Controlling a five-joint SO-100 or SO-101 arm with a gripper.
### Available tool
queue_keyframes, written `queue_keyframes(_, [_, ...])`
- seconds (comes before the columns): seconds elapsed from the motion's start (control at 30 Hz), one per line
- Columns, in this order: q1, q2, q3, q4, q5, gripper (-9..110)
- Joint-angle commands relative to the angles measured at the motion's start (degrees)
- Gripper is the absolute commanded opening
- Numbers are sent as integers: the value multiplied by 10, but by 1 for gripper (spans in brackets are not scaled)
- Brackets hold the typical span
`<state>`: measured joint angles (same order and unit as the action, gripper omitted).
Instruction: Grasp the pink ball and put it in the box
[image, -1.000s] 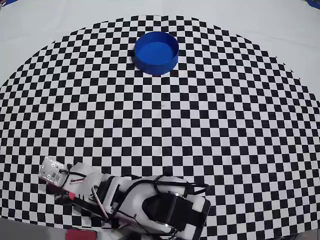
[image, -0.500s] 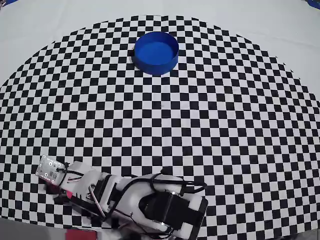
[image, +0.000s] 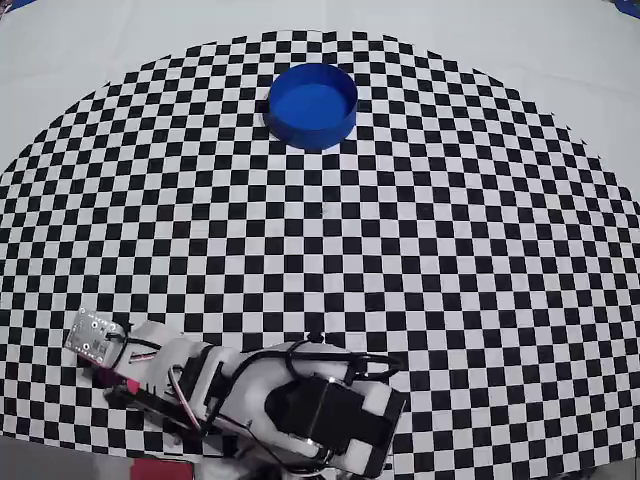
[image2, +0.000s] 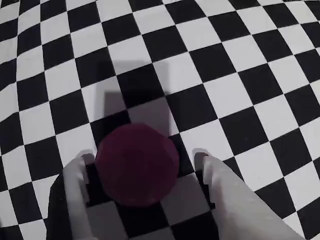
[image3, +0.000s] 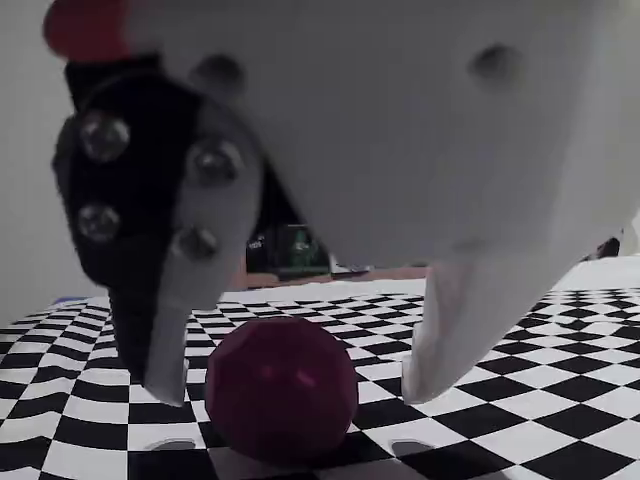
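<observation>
I read this as a lab or hobby robotics bench: a printed black-and-white checkerboard mat (image: 450, 230) cut in a fan shape covers a plain white table (image: 80, 40). Beyond the fingers (image3: 165, 340) in the low close-up view, blurred dark equipment (image3: 290, 245) stands against a pale wall.

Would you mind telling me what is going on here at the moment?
The arm is reaching down over the pink ball on the checkered mat. Its gripper is open, with the jaws on either side of the ball and not yet closed on it. The blue box sits empty at the far side of the mat.
</observation>
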<state>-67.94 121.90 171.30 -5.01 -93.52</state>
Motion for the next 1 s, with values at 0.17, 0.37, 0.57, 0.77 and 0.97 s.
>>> queue_keyframes(0.17, [-2, -17, -33, -8, -4, 27])
queue_keyframes(0.37, [-3, -42, -53, -8, -4, 27])
queue_keyframes(0.57, [-3, -50, -57, -9, -4, 27])
queue_keyframes(0.77, [-4, -56, -57, -9, -4, 27])
queue_keyframes(0.97, [-4, -62, -57, -9, -4, 27])
